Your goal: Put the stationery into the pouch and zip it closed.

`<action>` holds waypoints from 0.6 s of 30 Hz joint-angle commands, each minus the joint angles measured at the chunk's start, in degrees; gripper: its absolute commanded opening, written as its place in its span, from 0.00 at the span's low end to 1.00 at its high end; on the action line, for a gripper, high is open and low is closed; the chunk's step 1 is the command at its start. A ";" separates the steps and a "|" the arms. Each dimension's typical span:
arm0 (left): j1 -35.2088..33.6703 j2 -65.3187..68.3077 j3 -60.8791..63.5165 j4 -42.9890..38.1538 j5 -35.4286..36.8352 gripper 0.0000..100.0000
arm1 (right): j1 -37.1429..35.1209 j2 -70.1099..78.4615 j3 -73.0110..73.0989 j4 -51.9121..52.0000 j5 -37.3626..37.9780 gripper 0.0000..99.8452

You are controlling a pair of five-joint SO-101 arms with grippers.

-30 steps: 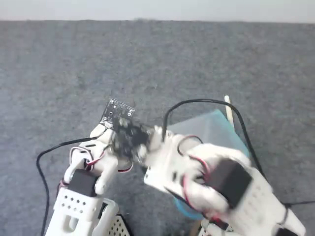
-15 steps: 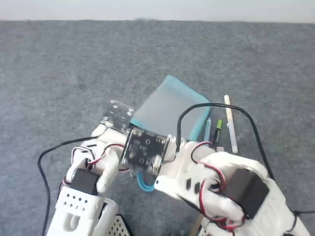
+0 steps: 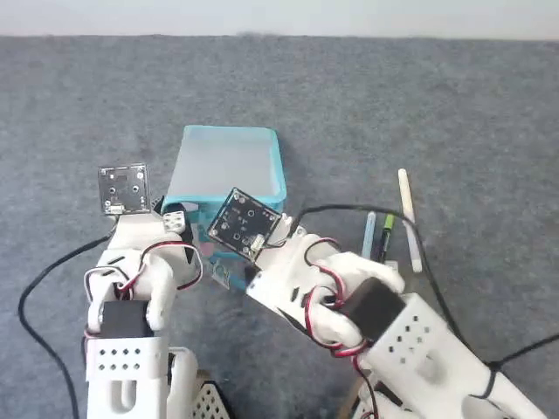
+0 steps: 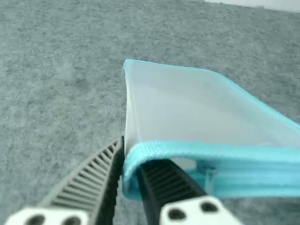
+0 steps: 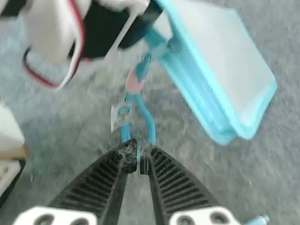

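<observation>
left claw (image 4: 127, 161) grips pouch (image 4: 187, 112) | right claw (image 5: 137, 157) pinches zip cord (image 5: 135, 105) (blue)

- Soft, even light falls from above; the grey table (image 3: 454, 113) is evenly bright.
- The pouch (image 4: 197, 108) casts a faint, soft-edged shadow.
- Its frosted face glows pale.
</observation>
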 commanded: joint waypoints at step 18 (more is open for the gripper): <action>-0.79 -0.18 -4.18 -1.85 0.88 0.01 | -3.12 14.20 6.24 -22.81 -8.97 0.21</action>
